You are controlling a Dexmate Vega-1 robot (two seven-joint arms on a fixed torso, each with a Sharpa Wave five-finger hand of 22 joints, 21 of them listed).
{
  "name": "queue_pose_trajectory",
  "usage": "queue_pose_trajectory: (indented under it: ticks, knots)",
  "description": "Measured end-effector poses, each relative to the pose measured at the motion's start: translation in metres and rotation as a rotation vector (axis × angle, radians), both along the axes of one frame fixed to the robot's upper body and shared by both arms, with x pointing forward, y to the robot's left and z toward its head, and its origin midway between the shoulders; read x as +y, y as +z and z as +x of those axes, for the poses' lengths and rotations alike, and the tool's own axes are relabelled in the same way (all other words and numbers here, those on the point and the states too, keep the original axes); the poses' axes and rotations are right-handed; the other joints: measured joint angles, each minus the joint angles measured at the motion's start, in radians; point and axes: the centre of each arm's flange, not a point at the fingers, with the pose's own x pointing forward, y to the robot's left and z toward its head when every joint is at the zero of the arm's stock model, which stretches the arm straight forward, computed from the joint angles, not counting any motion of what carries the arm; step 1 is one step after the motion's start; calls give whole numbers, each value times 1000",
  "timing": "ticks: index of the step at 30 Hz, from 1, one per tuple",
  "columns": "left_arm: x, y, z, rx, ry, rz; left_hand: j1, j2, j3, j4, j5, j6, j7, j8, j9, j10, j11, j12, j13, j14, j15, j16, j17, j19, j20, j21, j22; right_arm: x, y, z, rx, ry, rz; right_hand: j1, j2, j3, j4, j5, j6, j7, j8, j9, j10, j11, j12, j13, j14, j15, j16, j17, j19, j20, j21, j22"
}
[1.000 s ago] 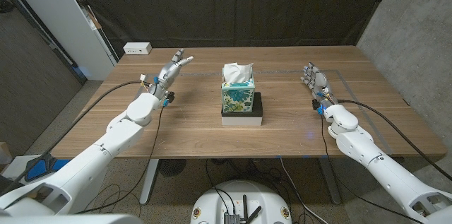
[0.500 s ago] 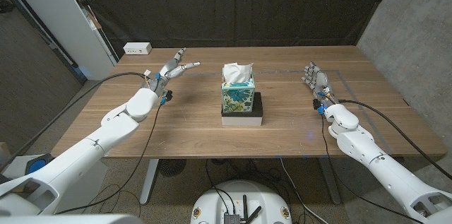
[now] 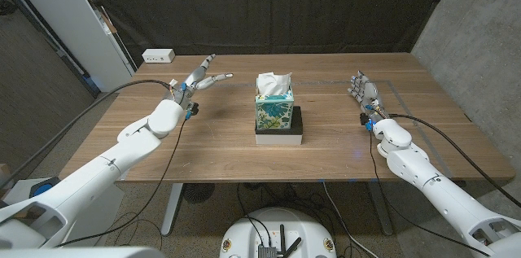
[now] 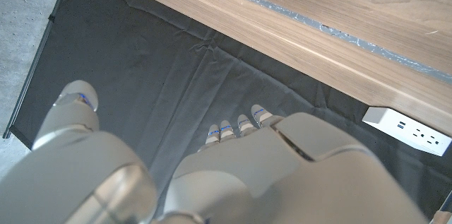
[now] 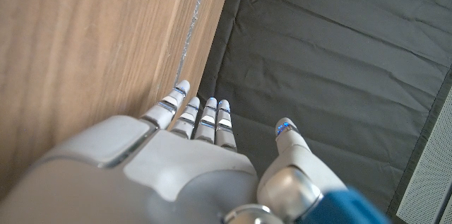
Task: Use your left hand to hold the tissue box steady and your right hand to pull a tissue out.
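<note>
- Tissue box (image 3: 274, 112): stands upright near the middle of the wooden table (image 3: 220, 144), on a flat black-and-white base (image 3: 280, 133). The box carries a green leaf pattern. A white tissue (image 3: 273, 84) projects from the top opening.
- Left hand (image 3: 198, 80): raised above the table, to the left of the tissue box and well apart from it. Fingers are spread, with one extended toward the box. The hand holds nothing.
- Right hand (image 3: 363, 91): positioned to the right of the tissue box, well apart from it. Fingers are extended, side by side, pointing toward the far edge of the table. The hand holds nothing.
- White power strip (image 3: 158, 56): lies at the far left corner of the table.
- Black curtain (image 3: 269, 6): hangs behind the table.
</note>
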Motion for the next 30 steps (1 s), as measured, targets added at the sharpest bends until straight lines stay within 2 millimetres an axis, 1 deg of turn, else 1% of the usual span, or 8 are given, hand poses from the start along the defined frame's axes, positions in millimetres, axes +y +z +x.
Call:
queue_pose_trajectory:
  ticks: [2, 5, 9, 10, 14, 19, 26, 30]
  knots:
    - [0, 0, 0, -4, 6, 3, 4, -4, 0, 0, 0, 0, 0, 0, 0, 0, 0, 0, 0, 0, 0, 0, 0, 0, 0, 0, 0, 0, 0, 0, 0, -1, 1, 0, 0, 0, 0, 0, 0, 0, 0, 0, 0, 0, 0, 0, 0, 0, 0, 0, 0, 0, 0, 0]
    - [-1, 0, -1, -8, 7, 5, 9, 1, -8, 0, 8, 0, 0, 0, 0, 0, 0, 0, 0, 0, 0, 0, 0, 0, 0, 0, 0, 0, 1, 1, 0, -3, 2, 0, 0, 0, 0, 0, 0, 0, -8, 0, 0, 0, 0, 0, 0, 0, 0, 0, 0, 0, 0, 0]
    - [-4, -3, -3, -6, 3, 7, 11, 0, -12, 4, 8, 0, 0, 3, 0, 0, 0, 3, 0, 0, 0, 0, 0, 4, -4, 0, 0, 0, 0, 1, 0, -6, 2, 0, 0, 0, 0, 0, 0, 0, -8, 0, 4, 4, 0, 0, 0, 0, 0, 0, 0, 0, 0, 0]
    - [-4, -4, -3, -5, 7, 7, 17, 1, -15, 1, 8, 0, 0, 4, 0, 0, 0, 7, 0, 0, 0, 0, 0, 4, -4, 0, 0, 0, 0, 1, 1, -7, 3, 0, 0, -2, -2, 0, 0, 0, -8, 0, 5, 5, 0, 0, 0, 0, 0, 0, 0, 0, 0, 0]
    - [-4, -6, -6, -4, 8, 7, 17, 1, -21, 4, 15, 0, 0, 4, 0, 0, 0, 8, 0, 0, 0, 0, 0, 9, 2, 0, 0, 0, 0, 2, 2, -8, 4, 0, 0, -4, -4, 0, 0, 0, -8, 0, 5, 5, 0, 0, 0, 0, 0, 0, 0, 0, 0, 0]
    - [-3, -10, -11, -4, 11, 5, 17, 2, -24, 2, 15, 0, 0, 8, 0, 0, 0, 8, 0, 0, 0, -1, 0, 13, -2, 0, 0, 1, -1, 2, 3, -8, 5, 0, 0, -4, -4, 0, 0, 0, -8, 0, 5, 5, -6, 0, 0, 0, -7, 0, 0, 0, 0, 0]
    - [-3, -15, -18, -3, 12, 3, 21, 5, -31, 9, 23, 0, 0, 8, 0, 0, 0, 8, 0, 0, 0, -1, 0, 13, -2, 0, 0, 3, -2, 2, 0, -8, 5, 0, 0, -8, -8, 0, 0, 0, -8, 0, 5, 5, -6, 0, 5, 5, -7, -1, -4, 4, 0, 0]
    - [-3, -18, -21, -1, 10, 1, 25, 1, -36, 6, 23, 0, 0, 8, 0, 0, 0, 8, 0, 0, 0, -1, 0, 12, -2, 0, 0, 3, -3, 2, -2, -8, 7, 0, 0, -8, -8, 0, 0, 0, -8, 0, 5, 5, -6, 0, 5, 5, -11, -5, -4, 4, 0, 0]
